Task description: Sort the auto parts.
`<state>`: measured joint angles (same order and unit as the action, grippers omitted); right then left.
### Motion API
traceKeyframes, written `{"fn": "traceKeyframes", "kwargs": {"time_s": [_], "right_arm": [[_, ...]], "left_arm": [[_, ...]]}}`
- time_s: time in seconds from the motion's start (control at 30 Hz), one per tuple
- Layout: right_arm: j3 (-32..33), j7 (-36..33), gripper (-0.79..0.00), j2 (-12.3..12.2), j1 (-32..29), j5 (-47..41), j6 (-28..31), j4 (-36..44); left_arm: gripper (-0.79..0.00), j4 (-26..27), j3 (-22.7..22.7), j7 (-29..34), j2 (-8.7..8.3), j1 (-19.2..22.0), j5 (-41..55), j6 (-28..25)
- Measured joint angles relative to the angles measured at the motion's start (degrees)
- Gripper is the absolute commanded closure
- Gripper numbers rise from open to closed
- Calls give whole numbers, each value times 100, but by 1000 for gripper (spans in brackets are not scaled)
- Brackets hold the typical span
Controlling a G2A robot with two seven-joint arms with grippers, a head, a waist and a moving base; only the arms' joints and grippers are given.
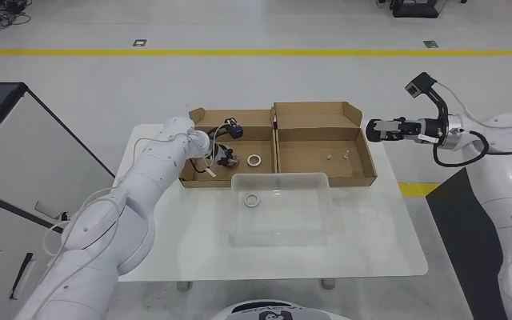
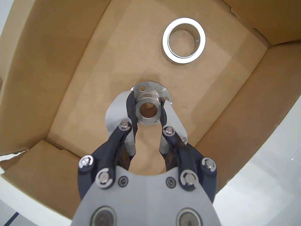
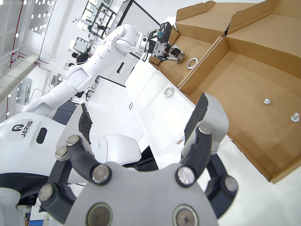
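Hub (image 2: pixel 147 109), one: low in left box (image 2: pixel 58 48), neck pinched by left gripper (image 2: pixel 147 112). Judged step is setting it down: seat the flange flat, release, then rise straight, clear of box ring (image 2: pixel 184 40). Rings, two: tray ring (image 1: pixel 252 200) lies in tray (image 1: pixel 312 232). Bolts (image 1: pixel 329 156), two, in right box (image 1: pixel 308 164). Right gripper (image 3: pixel 143 106): jaws spread, off the table's right side.
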<state>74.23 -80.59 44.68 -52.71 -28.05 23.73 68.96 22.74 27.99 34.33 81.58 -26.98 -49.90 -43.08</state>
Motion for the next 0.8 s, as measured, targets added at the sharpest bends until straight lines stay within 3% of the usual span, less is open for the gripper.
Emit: {"fn": "traceKeyframes", "kwargs": {"time_s": [0.03,0.07,0.17,0.2,0.27,0.43,0.8], "right_arm": [[0,0,-785,0,0,0,0,0],[0,0,-785,0,0,0,0,0],[0,0,-785,0,0,0,0,0],[0,0,-785,0,0,0,0,0],[0,0,-785,0,0,0,0,0],[0,0,-785,0,0,0,0,0],[0,0,-785,0,0,0,0,0]], "left_arm": [[0,-36,5,-21,13,0,13,-3],[-68,-79,7,-38,31,2,21,-11],[-369,-167,5,-58,73,18,17,-38],[-529,-193,5,-60,85,24,16,-43],[-711,-250,10,-81,110,35,19,-44],[-785,-397,43,-154,154,72,50,-33],[-785,-306,231,-345,178,315,263,-253]]}}
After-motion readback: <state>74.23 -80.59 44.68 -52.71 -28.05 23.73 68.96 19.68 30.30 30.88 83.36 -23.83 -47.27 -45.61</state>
